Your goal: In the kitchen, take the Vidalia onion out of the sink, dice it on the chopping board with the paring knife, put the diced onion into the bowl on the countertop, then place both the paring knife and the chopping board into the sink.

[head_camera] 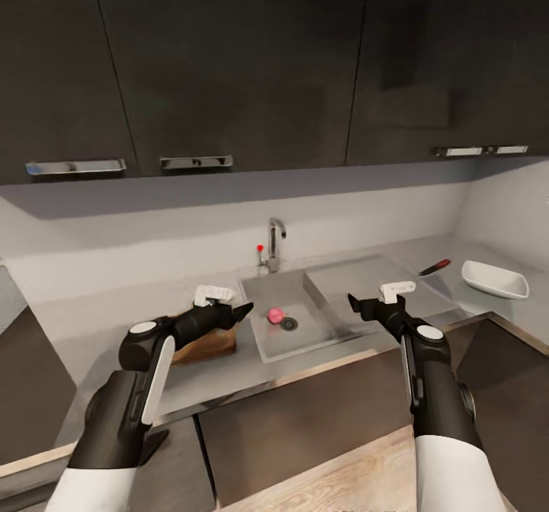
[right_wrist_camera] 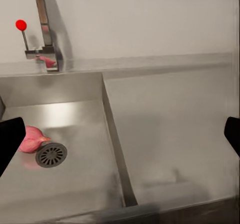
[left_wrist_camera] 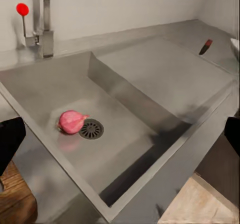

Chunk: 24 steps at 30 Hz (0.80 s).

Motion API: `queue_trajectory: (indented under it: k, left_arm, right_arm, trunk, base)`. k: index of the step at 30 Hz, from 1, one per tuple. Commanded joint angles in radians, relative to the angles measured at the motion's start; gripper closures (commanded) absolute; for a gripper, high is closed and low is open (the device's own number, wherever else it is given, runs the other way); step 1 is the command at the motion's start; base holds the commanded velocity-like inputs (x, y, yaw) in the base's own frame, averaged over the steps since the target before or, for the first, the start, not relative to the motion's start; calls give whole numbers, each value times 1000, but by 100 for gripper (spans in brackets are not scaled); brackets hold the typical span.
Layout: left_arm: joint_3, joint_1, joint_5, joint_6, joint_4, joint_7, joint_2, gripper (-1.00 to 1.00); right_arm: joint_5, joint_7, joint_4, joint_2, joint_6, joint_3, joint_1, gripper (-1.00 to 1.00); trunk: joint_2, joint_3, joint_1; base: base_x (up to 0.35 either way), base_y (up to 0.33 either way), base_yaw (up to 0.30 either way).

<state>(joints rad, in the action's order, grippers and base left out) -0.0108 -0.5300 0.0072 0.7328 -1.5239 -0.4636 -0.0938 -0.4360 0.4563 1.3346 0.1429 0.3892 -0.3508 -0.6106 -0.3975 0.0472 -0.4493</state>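
Over the countertop [head_camera: 91,321], both arms are raised and bent at the elbow, forearms reaching forward toward the sink [head_camera: 263,291]. Left gripper [head_camera: 242,311] hovers above the chopping board [head_camera: 206,344], its fingers spread wide and holding nothing, pointing at the basin. Right gripper [head_camera: 354,301] hangs over the drainboard [head_camera: 358,280], fingers likewise parted and empty. Down in the basin the pink Vidalia onion [left_wrist_camera: 71,121] lies touching the round drain [left_wrist_camera: 91,129], below the tap [head_camera: 274,244]. Farther right, the paring knife [head_camera: 435,267] rests near the white bowl [head_camera: 494,279], apart from it
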Motion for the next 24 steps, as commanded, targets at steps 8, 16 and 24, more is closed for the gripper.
queue_trajectory:
  k: [8,16,24]
  left_arm:
    - [-25,-13,0,31,-3,-4,0,-100]
    - [-29,-14,0,29,-4,-4,-1,-100]
    - [-35,-14,0,29,-4,-5,-1,-100]
  right_arm:
    - [-10,10,3,1,5,-6,-1,-100]
    - [-12,10,15,1,8,-8,-2,-100]
    - [-12,10,17,1,11,-8,-2,-100]
  trunk:
    - [-3,2,-1]
    - [-3,2,-1]
    - [-3,2,-1]
  base:
    - [0,0,-244]
    - [0,-28,-292]
    - [0,-258,-300]
